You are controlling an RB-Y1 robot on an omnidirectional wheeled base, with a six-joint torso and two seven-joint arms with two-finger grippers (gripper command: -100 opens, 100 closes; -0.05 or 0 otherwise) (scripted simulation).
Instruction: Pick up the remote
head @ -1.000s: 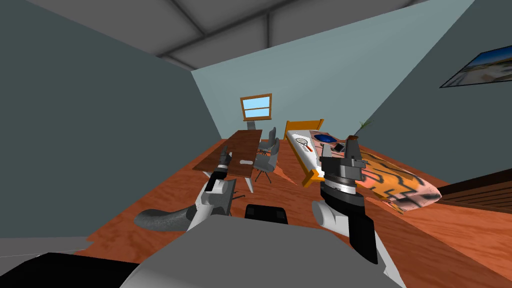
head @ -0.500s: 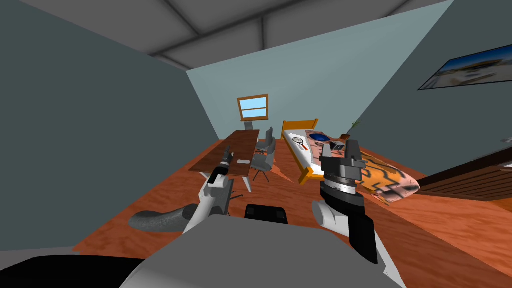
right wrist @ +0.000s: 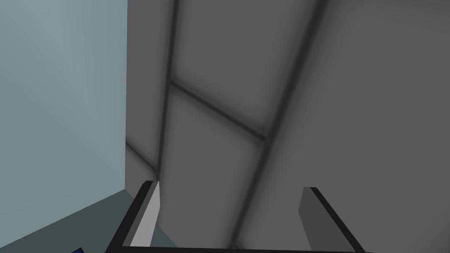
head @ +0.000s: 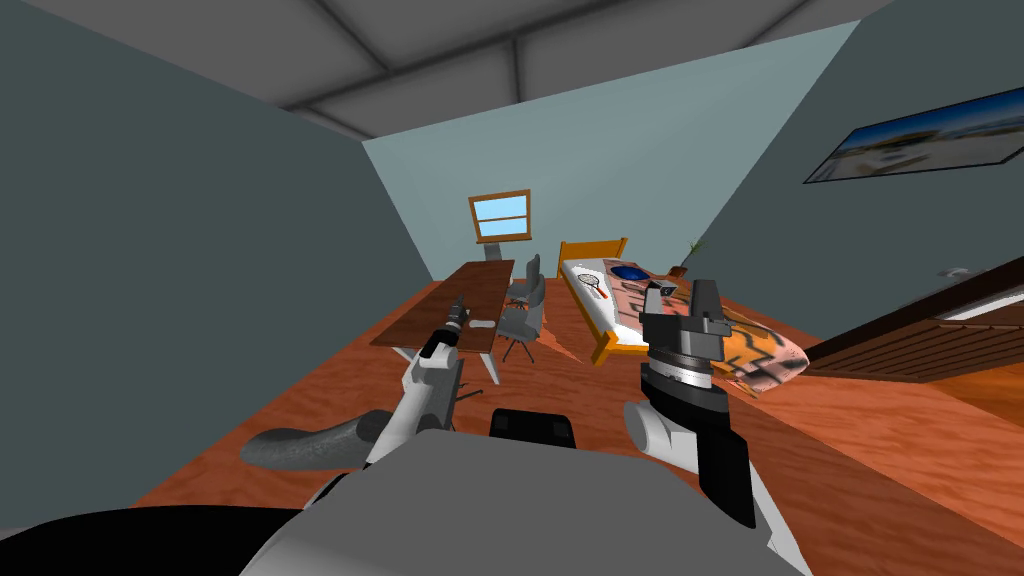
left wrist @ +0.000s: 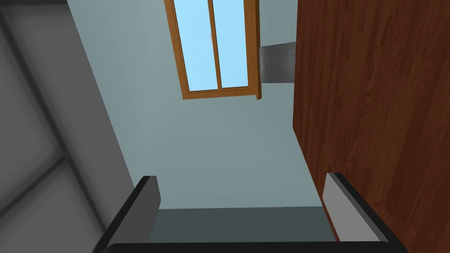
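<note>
Left gripper (head: 457, 306) is stretched out over the near end of the long brown tabletop (head: 425, 322), jaws spread wide with nothing between them. And there's the remote (head: 481, 325): a pale, slim bar lying flat on that same near end, just to the right of the gripper. Close company, but whether the two touch I cannot tell. From the left wrist, a brown wood surface runs alongside one finger (left wrist: 340, 206), and the other finger stands well clear of it.

Over on the right, the right gripper (head: 680, 298) is held upright in front of the bed (head: 603, 349), and its jaws are parted too, holding nothing.

Around the scene: grey chairs (head: 522, 320) sit on the right side of the tabletop, between it and the bed. The bed has an orange frame and a dark-patterned pink-and-orange cover, with a racket (head: 592, 284) lying near its far end. A wood-framed window (head: 500, 214) sits on the far wall beyond the tabletop, and a reddish wood floor (head: 330, 385) runs underneath it all.
</note>
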